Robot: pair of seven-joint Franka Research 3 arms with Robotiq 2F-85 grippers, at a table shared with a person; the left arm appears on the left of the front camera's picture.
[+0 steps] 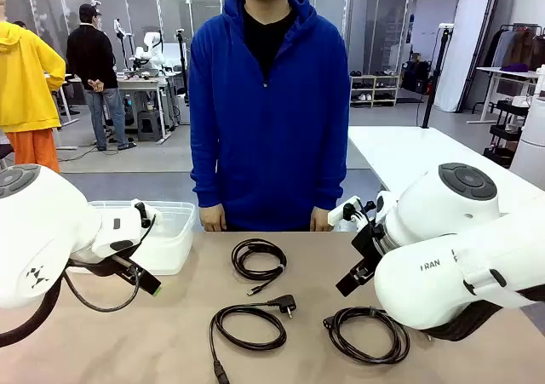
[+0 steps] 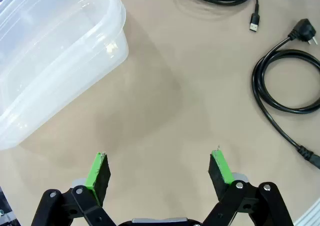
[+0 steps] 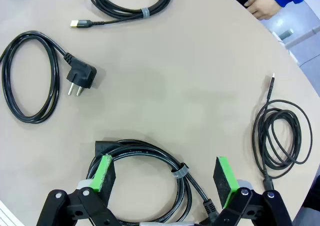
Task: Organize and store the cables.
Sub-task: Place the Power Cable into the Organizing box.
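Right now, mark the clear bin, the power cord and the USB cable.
clear bin (image 2: 70, 85), left wrist view, outer wall.
power cord (image 3: 80, 78), right wrist view, plug body.
USB cable (image 3: 144, 12), right wrist view, grey tie band.

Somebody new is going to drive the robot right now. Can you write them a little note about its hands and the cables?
Left hand: open, empty, above bare table beside the clear box.
Right hand: open, empty, above a banded coil, not gripping it.
Also loose on the table: USB cable, mains-plug cable, thin coil near the edge.
Done: nothing stored; the box looks empty.
Left: all four cables, probably into the box.
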